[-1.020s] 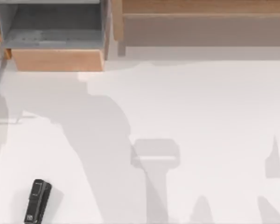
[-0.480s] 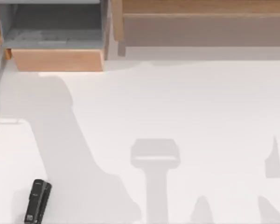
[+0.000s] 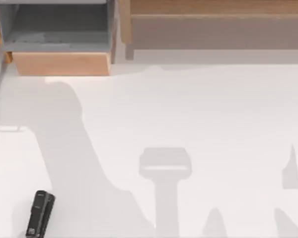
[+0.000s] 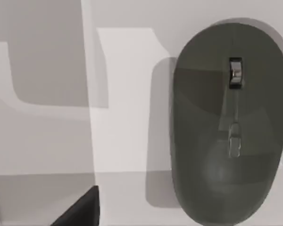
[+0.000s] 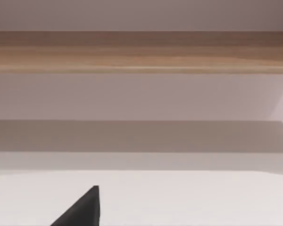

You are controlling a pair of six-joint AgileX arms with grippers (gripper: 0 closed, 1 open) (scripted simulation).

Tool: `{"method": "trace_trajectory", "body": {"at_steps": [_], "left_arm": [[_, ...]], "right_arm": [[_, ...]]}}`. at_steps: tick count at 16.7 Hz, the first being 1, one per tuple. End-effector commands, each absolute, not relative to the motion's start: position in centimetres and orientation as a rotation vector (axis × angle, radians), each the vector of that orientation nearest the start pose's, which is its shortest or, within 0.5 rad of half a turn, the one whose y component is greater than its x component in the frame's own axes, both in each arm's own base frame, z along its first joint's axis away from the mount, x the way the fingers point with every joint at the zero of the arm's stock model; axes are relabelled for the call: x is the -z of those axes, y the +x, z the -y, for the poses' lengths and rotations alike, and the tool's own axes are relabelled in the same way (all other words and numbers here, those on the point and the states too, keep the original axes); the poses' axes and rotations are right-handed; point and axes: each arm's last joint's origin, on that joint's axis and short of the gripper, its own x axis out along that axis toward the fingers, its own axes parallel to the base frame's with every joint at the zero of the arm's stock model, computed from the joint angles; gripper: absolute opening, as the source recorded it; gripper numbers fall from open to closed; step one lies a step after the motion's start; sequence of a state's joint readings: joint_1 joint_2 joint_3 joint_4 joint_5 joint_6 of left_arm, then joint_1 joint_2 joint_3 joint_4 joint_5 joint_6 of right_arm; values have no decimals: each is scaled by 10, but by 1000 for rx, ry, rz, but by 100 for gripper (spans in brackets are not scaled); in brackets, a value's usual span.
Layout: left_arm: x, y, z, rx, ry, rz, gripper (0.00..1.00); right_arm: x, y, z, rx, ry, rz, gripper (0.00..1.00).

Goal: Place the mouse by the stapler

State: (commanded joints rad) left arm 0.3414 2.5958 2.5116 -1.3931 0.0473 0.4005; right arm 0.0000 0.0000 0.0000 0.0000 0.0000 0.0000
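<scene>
Down at the tabletop's near-left corner lies the stapler, alone. Meanwhile the left wrist view looks down on the mouse, lying flat on white; either gripper's state I cannot tell.

Bare tabletop around stapler

Top view: the broad grey arm shadow is sweeping across the left part of the bench. One second earlier its right edge ran out towards the bench's middle; it is now drawing in to a narrower diagonal band, rising from the lower edge towards the wooden drawer unit. A half second ago it lay almost as now.
</scene>
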Motion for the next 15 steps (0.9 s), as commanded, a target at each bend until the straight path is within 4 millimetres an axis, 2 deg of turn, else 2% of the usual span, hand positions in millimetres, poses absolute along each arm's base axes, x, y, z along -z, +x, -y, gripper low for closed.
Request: {"method": "trace_trajectory", "body": {"at_steps": [6,9,12,15], "left_arm": [[-262,434,-181,48,36,-1454,100],[-288,414,-181,43,37,-1460,100],[-291,412,-180,42,40,-1456,100],[-265,431,-179,47,42,-1445,100]], "right_arm": [[-160,106,1,0,0,0,100],[-160,106,1,0,0,0,100],[-160,106,1,0,0,0,100],[-160,106,1,0,0,0,100]]}}
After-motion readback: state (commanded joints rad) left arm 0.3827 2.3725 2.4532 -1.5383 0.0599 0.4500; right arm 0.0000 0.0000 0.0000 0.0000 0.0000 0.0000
